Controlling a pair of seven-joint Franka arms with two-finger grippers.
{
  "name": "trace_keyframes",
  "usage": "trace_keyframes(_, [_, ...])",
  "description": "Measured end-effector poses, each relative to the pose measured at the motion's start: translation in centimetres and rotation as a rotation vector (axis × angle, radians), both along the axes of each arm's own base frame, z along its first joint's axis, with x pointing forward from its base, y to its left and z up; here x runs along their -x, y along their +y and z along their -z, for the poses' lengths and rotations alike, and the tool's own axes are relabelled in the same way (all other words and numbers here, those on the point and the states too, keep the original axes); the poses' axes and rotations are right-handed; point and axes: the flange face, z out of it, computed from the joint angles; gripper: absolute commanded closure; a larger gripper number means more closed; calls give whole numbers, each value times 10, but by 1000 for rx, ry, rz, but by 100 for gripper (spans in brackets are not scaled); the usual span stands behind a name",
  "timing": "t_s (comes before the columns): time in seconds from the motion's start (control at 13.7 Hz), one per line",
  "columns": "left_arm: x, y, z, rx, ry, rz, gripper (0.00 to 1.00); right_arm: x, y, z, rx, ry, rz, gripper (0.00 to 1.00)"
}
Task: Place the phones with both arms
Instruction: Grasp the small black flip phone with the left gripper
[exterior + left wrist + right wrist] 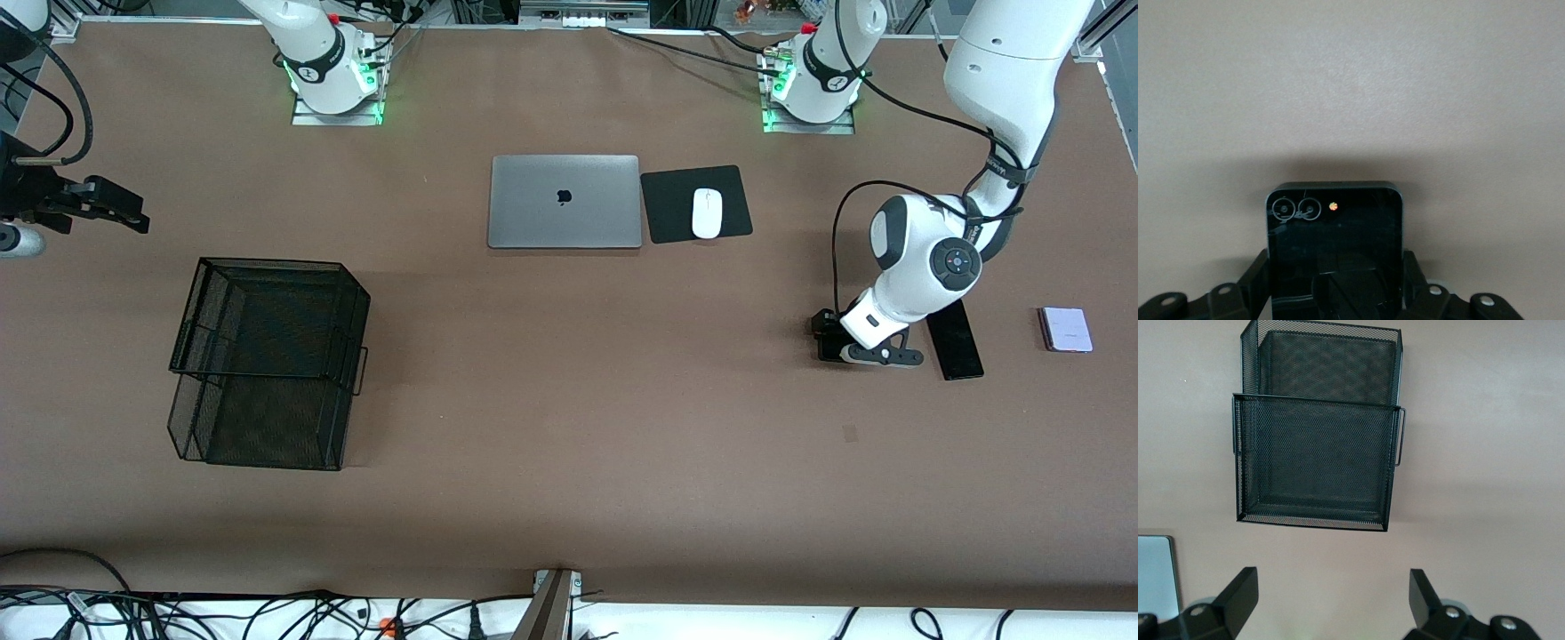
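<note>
My left gripper (829, 345) is down at the table at the left arm's end, shut on the small squarish black phone (1335, 247). In the left wrist view its fingers (1253, 275) press both long edges of that phone, camera lenses pointing toward the wrist. A long slim black phone (956, 342) lies just beside the gripper. A pale lavender phone (1065, 329) lies closer to the table's end. My right gripper (120, 212) hangs open and empty over the right arm's end of the table (1331, 595).
A black two-tier mesh tray (271, 267) stands toward the right arm's end, seen under the right wrist (1318, 403). A grey laptop (564, 202) and a white mouse (707, 213) on a black pad (662, 209) lie near the bases.
</note>
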Motion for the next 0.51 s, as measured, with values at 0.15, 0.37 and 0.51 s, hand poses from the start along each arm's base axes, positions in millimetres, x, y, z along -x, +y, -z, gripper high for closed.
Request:
trace_keyframes(0.15, [-12,-14,-14,12,10,23,61,0,0,0,0,-1,0,0])
trace_keyframes(0.37, [-51,-60,-79,33,127,59,62,0,0,0,0,-2,0,0])
trace_keyframes(0.51, [-67,-112,-131,35,159,42,60,-1,0,0,0,-8,0,0])
